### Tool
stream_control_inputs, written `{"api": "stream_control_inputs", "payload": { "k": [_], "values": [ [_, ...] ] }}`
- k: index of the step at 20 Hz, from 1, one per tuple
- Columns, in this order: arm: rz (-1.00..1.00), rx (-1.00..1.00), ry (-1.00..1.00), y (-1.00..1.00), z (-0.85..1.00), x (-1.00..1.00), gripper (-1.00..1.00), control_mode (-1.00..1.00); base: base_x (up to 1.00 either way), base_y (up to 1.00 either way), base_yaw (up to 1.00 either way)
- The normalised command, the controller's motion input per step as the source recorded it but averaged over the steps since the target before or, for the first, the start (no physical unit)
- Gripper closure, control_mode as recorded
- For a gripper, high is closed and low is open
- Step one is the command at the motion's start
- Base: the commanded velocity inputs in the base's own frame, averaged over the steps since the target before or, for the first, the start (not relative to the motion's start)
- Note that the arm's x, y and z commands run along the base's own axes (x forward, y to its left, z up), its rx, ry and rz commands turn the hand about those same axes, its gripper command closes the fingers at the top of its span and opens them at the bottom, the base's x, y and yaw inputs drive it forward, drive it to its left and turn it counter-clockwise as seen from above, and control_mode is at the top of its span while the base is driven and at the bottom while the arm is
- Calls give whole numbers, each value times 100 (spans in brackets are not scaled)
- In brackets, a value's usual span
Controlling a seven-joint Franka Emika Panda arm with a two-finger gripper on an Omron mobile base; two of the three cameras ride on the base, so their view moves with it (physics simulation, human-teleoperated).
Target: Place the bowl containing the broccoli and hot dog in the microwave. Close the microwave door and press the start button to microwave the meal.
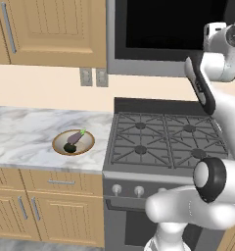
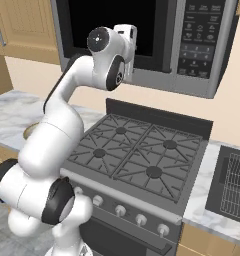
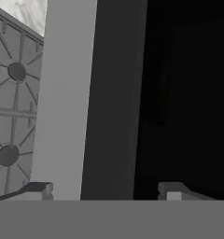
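Arm is raised over the stove [image 2: 137,155], wrist held at the microwave door [image 2: 114,25]. Pincer [image 3: 104,190] is spread open, straddling the door's grey frame. Microwave [image 2: 199,45] interior is hidden behind black glass.

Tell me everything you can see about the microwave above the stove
The microwave is a wide grey steel box mounted over the stove, between wooden cabinets. Its door looks shut, a big black glass window in a grey frame. On its right side sits a dark control panel with rows of small buttons. The hand is raised close to the door's lower frame, fingers spread; whether they touch the frame is unclear. The inside is hidden.
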Motion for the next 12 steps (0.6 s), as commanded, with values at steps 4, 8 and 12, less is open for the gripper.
{"api": "stream_control_inputs", "payload": {
  "k": [4, 8, 12],
  "values": [
    [6, 3, -4, -45, -24, -100, -100, -100, 0, 0, 0],
    [12, 4, -6, -35, 0, -100, -100, -100, 0, 0, 0],
    [15, 1, -4, -33, 0, -100, -100, -100, 0, 0, 0]
  ]
}}
